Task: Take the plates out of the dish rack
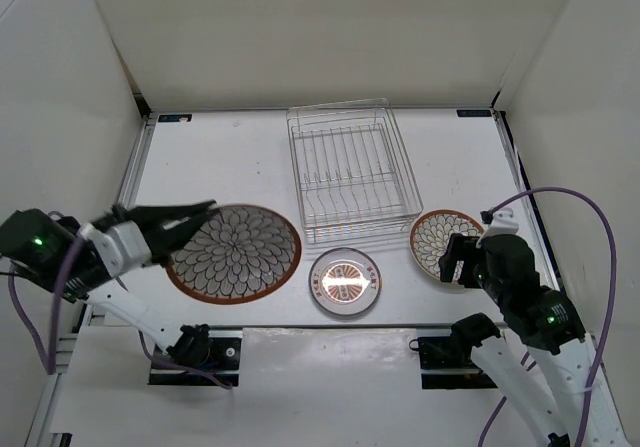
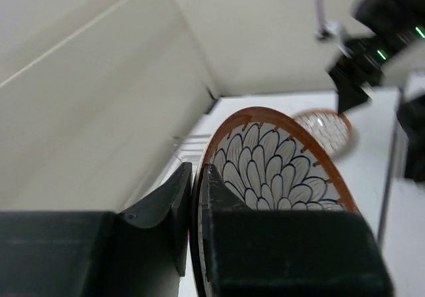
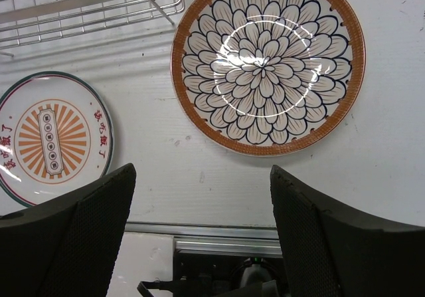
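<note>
As top view is showing: large plate (image 1: 235, 254) is sitting lower left of dish rack (image 1: 352, 167).
Left wrist: left gripper (image 2: 196, 177) is pinching only its rim, risking a slip.
Right wrist: right gripper (image 3: 202, 174) is gaping wide below small plate (image 3: 267, 64).

The left arm (image 1: 100, 252) reaches in from the left side, its wrist turned so the fingers point right. The left gripper (image 1: 200, 217) is clamped on the left rim of a plate (image 1: 240, 257); in the wrist view its two fingers (image 2: 179, 204) lie almost together with the rim between them. The right arm (image 1: 530, 307) rises from the near right and bends back toward the left. The right gripper (image 1: 458, 257) points down, its fingers (image 3: 99, 224) spread wide and holding nothing.
</note>
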